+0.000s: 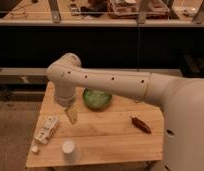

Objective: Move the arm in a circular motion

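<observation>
The cream-white arm [120, 85] reaches from the right across the wooden table [105, 137], its thick segment dotted with small dark marks. Its rounded elbow [65, 72] is at the left above the table. From the elbow a short segment drops down to the gripper [72, 116], a small pale flat tip hanging over the left-middle of the table, between the green bowl [97, 98] and the white packet [46, 129].
A white cup [68, 149] stands near the table's front left. A dark reddish-brown object [140, 125] lies at the right. A small white piece [34, 148] lies at the left edge. Dark shelving [125, 45] runs behind the table.
</observation>
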Robot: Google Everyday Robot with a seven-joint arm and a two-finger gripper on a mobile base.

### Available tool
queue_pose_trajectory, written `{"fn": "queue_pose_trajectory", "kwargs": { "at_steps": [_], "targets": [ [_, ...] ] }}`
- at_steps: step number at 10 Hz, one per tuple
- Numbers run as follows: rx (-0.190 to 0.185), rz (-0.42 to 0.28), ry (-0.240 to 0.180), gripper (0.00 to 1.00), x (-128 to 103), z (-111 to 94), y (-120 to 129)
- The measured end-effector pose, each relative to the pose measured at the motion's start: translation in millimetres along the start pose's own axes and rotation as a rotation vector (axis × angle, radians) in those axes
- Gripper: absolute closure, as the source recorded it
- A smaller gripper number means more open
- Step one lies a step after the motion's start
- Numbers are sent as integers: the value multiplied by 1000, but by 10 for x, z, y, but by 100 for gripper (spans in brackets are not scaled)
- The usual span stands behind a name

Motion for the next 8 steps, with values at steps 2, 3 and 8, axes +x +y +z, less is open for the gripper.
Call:
{"fn": "queue_pose_trajectory", "kwargs": {
  "at_steps": [2, 3, 8],
  "targets": [
    [82, -77, 30, 20, 347, 256, -363],
    [104, -96, 48, 20, 513, 328, -458],
    [48, -23, 250, 20, 1854, 106, 40]
  ]
}}
